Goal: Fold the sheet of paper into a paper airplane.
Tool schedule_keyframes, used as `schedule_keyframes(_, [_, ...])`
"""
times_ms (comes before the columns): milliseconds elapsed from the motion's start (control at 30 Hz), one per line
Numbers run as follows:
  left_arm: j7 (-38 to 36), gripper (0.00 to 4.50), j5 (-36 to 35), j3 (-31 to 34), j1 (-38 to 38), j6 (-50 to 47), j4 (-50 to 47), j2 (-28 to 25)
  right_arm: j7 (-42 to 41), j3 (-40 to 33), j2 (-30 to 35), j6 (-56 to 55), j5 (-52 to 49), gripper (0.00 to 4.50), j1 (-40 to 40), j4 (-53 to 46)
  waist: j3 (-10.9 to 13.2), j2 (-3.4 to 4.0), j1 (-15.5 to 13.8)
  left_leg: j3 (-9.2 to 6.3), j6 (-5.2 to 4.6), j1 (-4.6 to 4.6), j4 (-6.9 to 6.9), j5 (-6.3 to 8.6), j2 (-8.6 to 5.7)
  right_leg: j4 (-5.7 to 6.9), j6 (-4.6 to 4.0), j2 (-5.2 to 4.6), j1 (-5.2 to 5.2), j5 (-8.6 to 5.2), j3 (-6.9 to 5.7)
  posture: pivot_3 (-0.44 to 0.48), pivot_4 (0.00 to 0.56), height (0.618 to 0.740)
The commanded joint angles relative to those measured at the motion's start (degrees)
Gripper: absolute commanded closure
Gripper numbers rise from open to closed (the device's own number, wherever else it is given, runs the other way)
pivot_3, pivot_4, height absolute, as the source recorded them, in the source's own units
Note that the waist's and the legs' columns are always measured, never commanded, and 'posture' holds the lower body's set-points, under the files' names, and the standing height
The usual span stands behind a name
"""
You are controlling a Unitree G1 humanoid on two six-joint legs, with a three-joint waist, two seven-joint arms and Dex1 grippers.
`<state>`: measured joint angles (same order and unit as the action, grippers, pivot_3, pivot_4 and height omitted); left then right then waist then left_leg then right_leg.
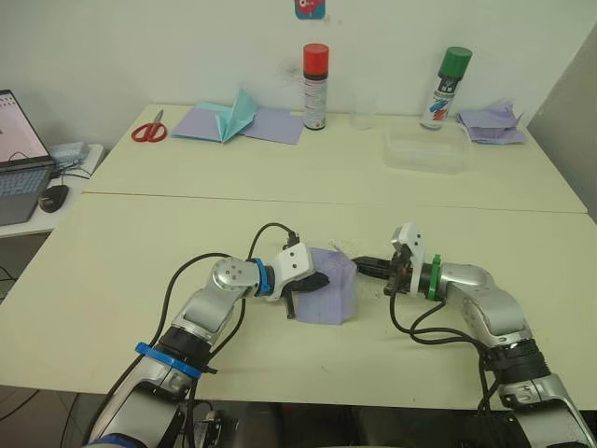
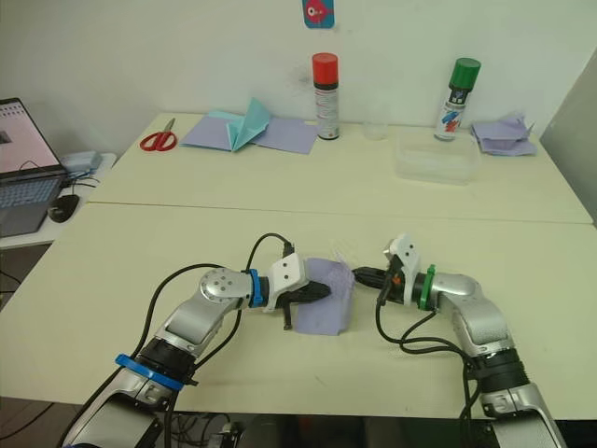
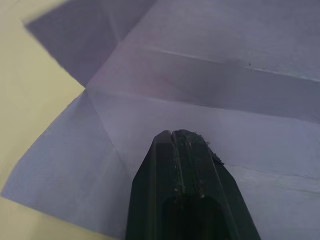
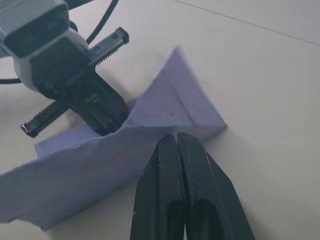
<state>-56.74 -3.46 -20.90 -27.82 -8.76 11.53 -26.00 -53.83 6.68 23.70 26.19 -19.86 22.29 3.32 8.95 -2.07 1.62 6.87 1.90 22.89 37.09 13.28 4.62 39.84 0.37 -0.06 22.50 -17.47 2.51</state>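
The sheet of paper (image 1: pixel 334 297) is lavender, creased, and lies on the near table between my two arms. Its right part stands up as a slanted flap (image 4: pixel 170 105). My left gripper (image 1: pixel 325 279) is shut, and its tips rest on the paper's flat part (image 3: pixel 225 75) just behind that flap. From the right, my right gripper (image 1: pixel 359 265) is also shut. Its tips (image 4: pixel 175 136) touch the outer face of the raised flap at the paper's right edge, and nothing shows between the fingers. The two grippers' tips are a finger's length apart.
On the far table stand a red-capped spray can (image 1: pixel 315 86), a green-capped can (image 1: pixel 445 89), a clear plastic tray (image 1: pixel 426 149) and a small clear cup (image 1: pixel 364 117). Also there are red scissors (image 1: pixel 149 131), teal tent-shaped paper (image 1: pixel 238 119) and lavender scraps (image 1: pixel 490 123). A laptop (image 1: pixel 19 159) sits far left.
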Motion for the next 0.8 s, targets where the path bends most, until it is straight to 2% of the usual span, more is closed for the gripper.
schedule_keyframes(33, [0.1,4.5,2.5,-1.2,1.1,-2.5,1.8,-0.6,0.8,-0.3,-1.9,0.3,-1.3,4.45,1.9,-0.5,0.0,0.0,0.0,-0.01,0.0,0.0,0.0,0.0,0.0,0.0,0.0,0.0,0.0,0.0,0.0,0.0,0.15,0.74])
schedule_keyframes(333, [-0.3,4.5,2.2,0.0,0.9,-4.8,2.2,-2.3,3.9,4.5,-8.2,-6.5,5.5,4.45,4.3,7.5,0.0,0.0,0.1,-0.17,0.0,-0.01,-0.01,0.0,-0.01,-0.05,-0.03,0.07,-0.12,-0.03,-0.02,0.0,0.15,0.74])
schedule_keyframes(600, [-0.2,4.5,2.0,2.3,2.6,-14.1,-3.8,-8.7,5.5,8.9,-8.8,-11.9,12.6,4.45,5.2,12.9,-0.1,0.03,0.5,-0.25,0.02,-0.08,-0.06,0.0,0.04,0.0,-0.11,0.12,-0.15,-0.1,-0.02,0.0,0.15,0.74])
schedule_keyframes(800, [-1.1,4.5,-7.0,9.9,3.5,-19.8,-12.1,-8.6,5.1,12.2,-8.3,-16.7,17.3,4.45,5.1,15.3,-0.1,0.03,1.1,-0.33,0.03,-0.09,-0.07,-0.01,0.08,0.02,-0.13,0.13,-0.17,-0.12,-0.01,0.0,0.15,0.74])
